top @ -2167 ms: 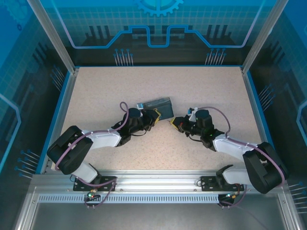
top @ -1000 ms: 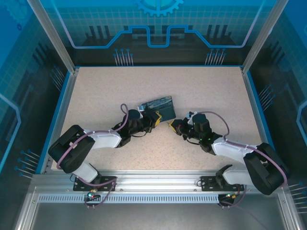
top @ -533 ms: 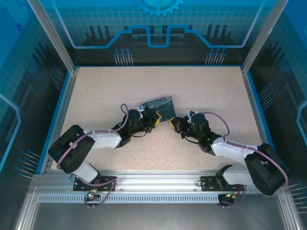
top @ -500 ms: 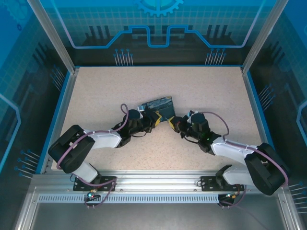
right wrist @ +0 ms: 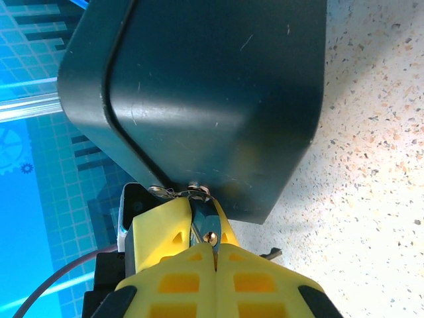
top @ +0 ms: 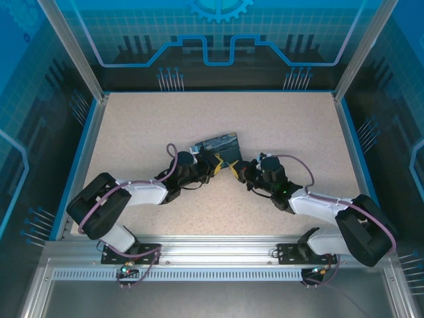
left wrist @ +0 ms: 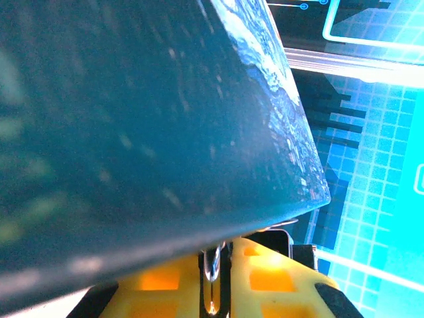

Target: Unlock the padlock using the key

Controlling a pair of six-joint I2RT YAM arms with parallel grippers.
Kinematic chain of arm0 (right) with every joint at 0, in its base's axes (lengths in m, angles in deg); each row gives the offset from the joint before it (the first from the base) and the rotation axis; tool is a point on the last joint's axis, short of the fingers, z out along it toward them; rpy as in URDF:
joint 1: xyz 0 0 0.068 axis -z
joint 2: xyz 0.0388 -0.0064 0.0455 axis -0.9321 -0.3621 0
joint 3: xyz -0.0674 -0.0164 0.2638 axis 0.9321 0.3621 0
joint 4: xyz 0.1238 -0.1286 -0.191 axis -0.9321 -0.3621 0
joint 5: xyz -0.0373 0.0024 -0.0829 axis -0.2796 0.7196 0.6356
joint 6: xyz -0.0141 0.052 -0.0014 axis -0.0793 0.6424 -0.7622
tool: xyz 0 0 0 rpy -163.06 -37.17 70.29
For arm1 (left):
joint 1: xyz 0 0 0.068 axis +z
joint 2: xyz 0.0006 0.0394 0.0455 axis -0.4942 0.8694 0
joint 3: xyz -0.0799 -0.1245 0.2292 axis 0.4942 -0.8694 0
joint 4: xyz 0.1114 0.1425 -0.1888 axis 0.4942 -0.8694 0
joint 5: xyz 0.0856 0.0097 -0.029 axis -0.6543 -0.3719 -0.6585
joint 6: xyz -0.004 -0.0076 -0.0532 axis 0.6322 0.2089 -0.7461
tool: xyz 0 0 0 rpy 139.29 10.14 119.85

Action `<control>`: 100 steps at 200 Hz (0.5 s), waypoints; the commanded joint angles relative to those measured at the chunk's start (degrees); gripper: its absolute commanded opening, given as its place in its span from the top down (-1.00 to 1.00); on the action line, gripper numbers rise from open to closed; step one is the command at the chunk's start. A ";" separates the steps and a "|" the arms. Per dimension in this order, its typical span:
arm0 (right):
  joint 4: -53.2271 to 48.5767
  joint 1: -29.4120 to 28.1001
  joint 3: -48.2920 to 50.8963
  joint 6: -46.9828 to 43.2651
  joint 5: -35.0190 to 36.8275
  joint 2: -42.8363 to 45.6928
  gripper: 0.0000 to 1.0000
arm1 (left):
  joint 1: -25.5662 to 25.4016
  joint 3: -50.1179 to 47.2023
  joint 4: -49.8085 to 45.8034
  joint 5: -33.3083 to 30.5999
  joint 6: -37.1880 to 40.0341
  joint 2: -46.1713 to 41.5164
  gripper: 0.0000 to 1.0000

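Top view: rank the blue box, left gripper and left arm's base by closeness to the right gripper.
From the right gripper:
1. blue box, right at its fingertips.
2. left gripper, just to its left.
3. left arm's base, far off at lower left.

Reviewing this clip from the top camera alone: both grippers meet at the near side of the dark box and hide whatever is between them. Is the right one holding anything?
Observer: Yes. The right wrist view shows the right gripper shut on a thin metal piece, probably the key, its tip at a small silvery fitting on the box.
Operator: And the left?
Observer: Its wrist view shows the left gripper with yellow fingers closed on a thin silvery piece under the box edge.
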 commanded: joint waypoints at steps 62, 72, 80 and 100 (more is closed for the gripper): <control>0.11 -1.55 0.51 0.62 1.48 -0.75 1.00 | -0.32 1.44 1.26 -1.17 -0.97 0.05 1.00; 0.08 -1.54 0.50 0.69 1.47 -0.99 1.00 | -0.32 1.44 1.35 -1.12 -0.93 0.03 1.00; 0.03 -1.54 0.50 0.66 1.49 -1.20 1.00 | -0.27 1.44 1.35 -1.15 -1.03 0.06 1.00; 0.39 -1.69 0.62 0.82 1.48 -1.75 1.00 | -0.31 1.44 1.44 -1.16 -1.05 0.06 1.00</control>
